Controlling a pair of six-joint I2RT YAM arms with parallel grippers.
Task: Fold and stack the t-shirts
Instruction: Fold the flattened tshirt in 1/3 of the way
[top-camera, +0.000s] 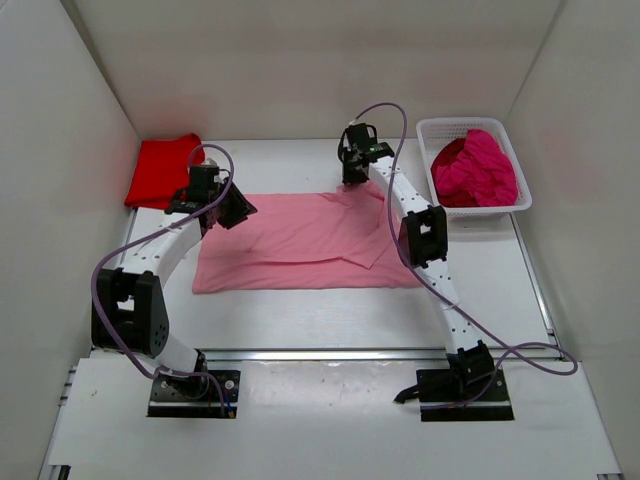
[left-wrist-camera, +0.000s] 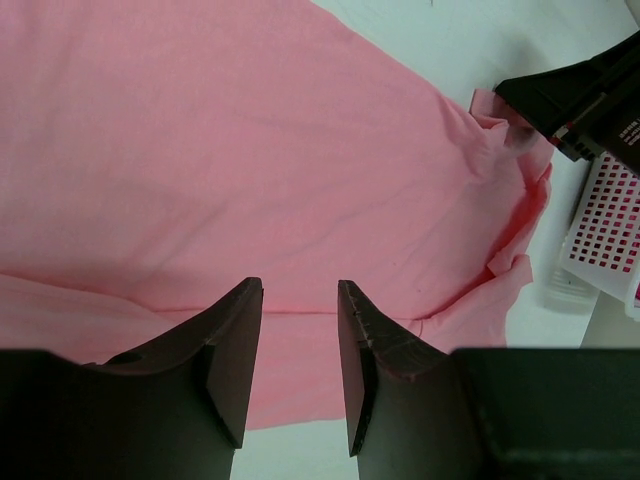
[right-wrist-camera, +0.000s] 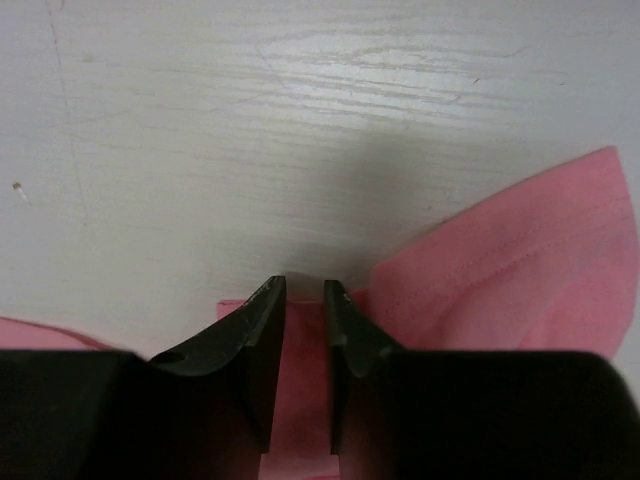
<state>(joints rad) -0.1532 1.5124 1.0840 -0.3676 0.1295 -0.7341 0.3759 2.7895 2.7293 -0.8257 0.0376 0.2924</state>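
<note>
- Right gripper (right-wrist-camera: 305, 287), jaws narrow around the pink t-shirt (right-wrist-camera: 500, 270) hem: whether it is clamped, cannot tell; a shallow bite could slip.
- Left gripper (left-wrist-camera: 300, 290) stands apart, empty; one-sided pulling may skew the fold.

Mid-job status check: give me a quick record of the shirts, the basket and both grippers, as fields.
pink t-shirt: spread mid-table, one flap turned over near its right side
red t-shirt: far-left corner of the table
magenta t-shirts: heaped in the white mesh basket, far right
left gripper: open, over the pink t-shirt's left part, holding nothing
right gripper: at the pink t-shirt's far edge, jaws narrow with fabric between; firm grip unclear
</note>
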